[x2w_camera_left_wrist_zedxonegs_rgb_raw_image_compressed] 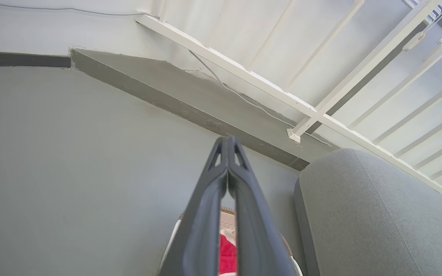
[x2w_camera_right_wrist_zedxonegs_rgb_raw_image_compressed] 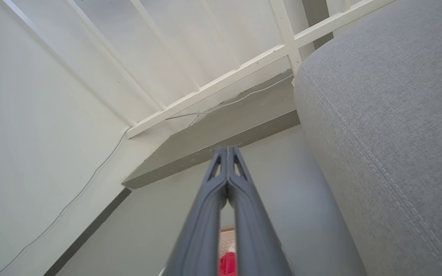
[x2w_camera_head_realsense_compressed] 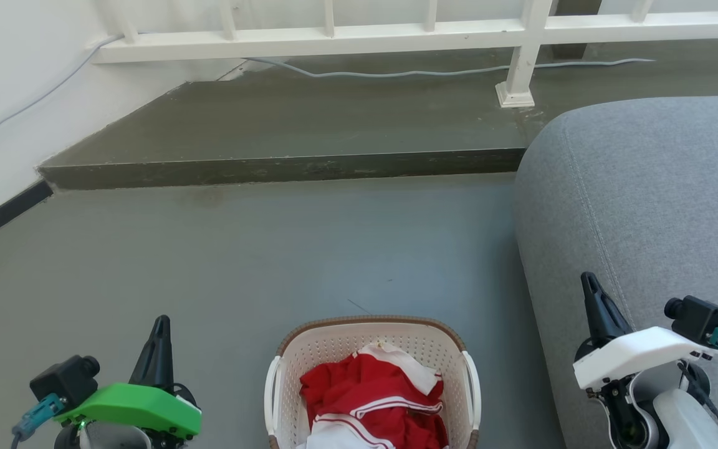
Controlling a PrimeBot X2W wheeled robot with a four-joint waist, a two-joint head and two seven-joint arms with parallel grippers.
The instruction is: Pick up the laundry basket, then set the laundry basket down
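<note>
The laundry basket (x2w_camera_head_realsense_compressed: 334, 349), cream-white and perforated with a brown rim, stands on the grey floor at the bottom centre of the head view, holding red and white clothes (x2w_camera_head_realsense_compressed: 371, 393). White handles sit on its two sides. My left gripper (x2w_camera_head_realsense_compressed: 161, 324) is shut, left of the basket and apart from it. My right gripper (x2w_camera_head_realsense_compressed: 588, 280) is shut, right of the basket, in front of the sofa. In the left wrist view a sliver of the basket (x2w_camera_left_wrist_zedxonegs_rgb_raw_image_compressed: 226, 218) shows behind the shut left gripper (x2w_camera_left_wrist_zedxonegs_rgb_raw_image_compressed: 228, 140). The right wrist view has the shut right gripper (x2w_camera_right_wrist_zedxonegs_rgb_raw_image_compressed: 227, 149) over the basket (x2w_camera_right_wrist_zedxonegs_rgb_raw_image_compressed: 225, 239).
A grey sofa (x2w_camera_head_realsense_compressed: 646, 206) stands close on the right of the basket. A raised dark step (x2w_camera_head_realsense_compressed: 284, 168) crosses the floor ahead, with a white railing (x2w_camera_head_realsense_compressed: 396, 34) and a cable (x2w_camera_head_realsense_compressed: 396, 73) on it. A white wall (x2w_camera_head_realsense_compressed: 4, 93) is at the left.
</note>
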